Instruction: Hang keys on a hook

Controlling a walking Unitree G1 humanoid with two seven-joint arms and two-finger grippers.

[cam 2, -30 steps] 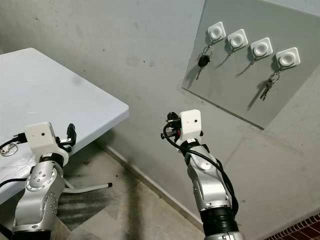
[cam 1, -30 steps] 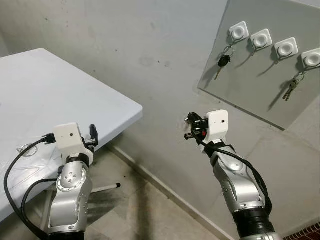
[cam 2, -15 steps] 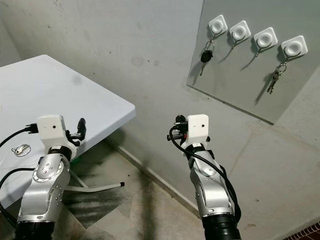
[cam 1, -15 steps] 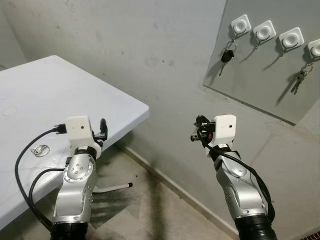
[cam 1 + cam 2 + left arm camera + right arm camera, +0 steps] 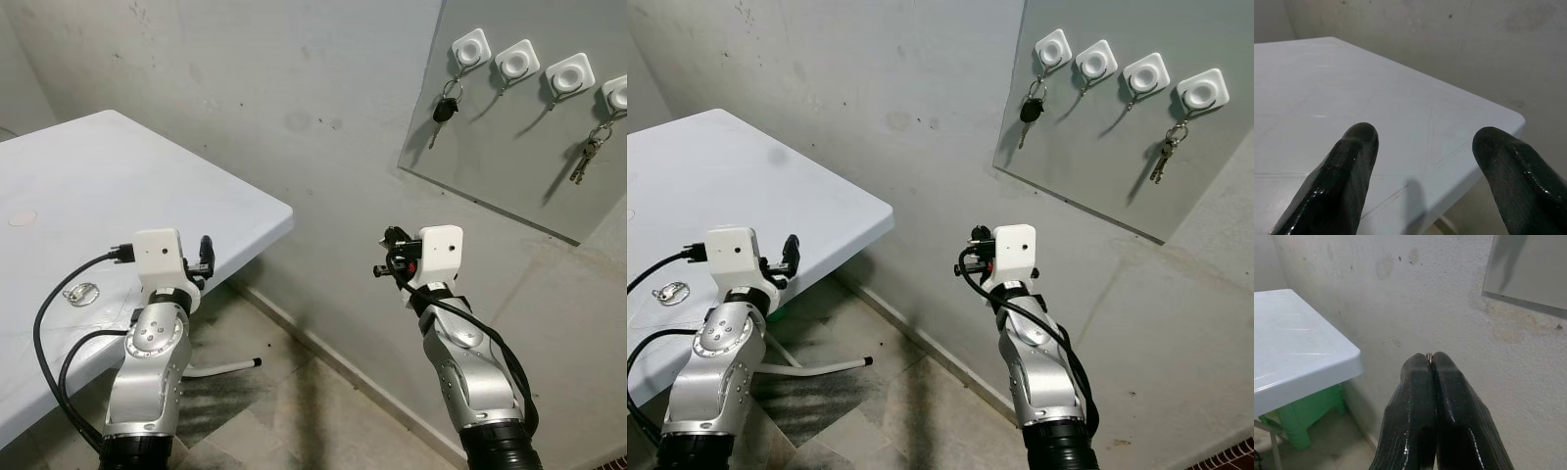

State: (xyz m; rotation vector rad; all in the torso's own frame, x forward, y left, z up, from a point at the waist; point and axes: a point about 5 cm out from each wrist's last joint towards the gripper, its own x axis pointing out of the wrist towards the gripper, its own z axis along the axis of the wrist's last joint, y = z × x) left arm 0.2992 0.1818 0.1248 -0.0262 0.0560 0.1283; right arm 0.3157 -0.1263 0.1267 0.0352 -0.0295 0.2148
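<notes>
Keys (image 5: 80, 293) lie flat on the white desk (image 5: 118, 186), a small ring with a tag, just beside the left arm. The left gripper (image 5: 1422, 161) hangs over the desk edge with its jaws wide open and holding nothing. It is the nearer gripper to that ring, which sits back and to the left of its fingertips.

The right gripper (image 5: 1431, 363) is out in front of the grey wall (image 5: 274, 88), well apart from the desk. Its jaws are pressed shut, and a tiny glint of metal shows at the tips. It may be pinching a thin ring or key, but this is too small to be sure.

Up and to the right of that gripper hangs the grey board (image 5: 509, 166) with four white hooks. The first hook (image 5: 470, 51) has a black car key (image 5: 443, 110) on it. The last one (image 5: 615, 95) has a bunch of keys (image 5: 585, 160). The two middle hooks (image 5: 516, 63) are free. There is lots of open air between the right gripper and the board, with nothing in the way. The next move for that arm would be up and forward.
</notes>
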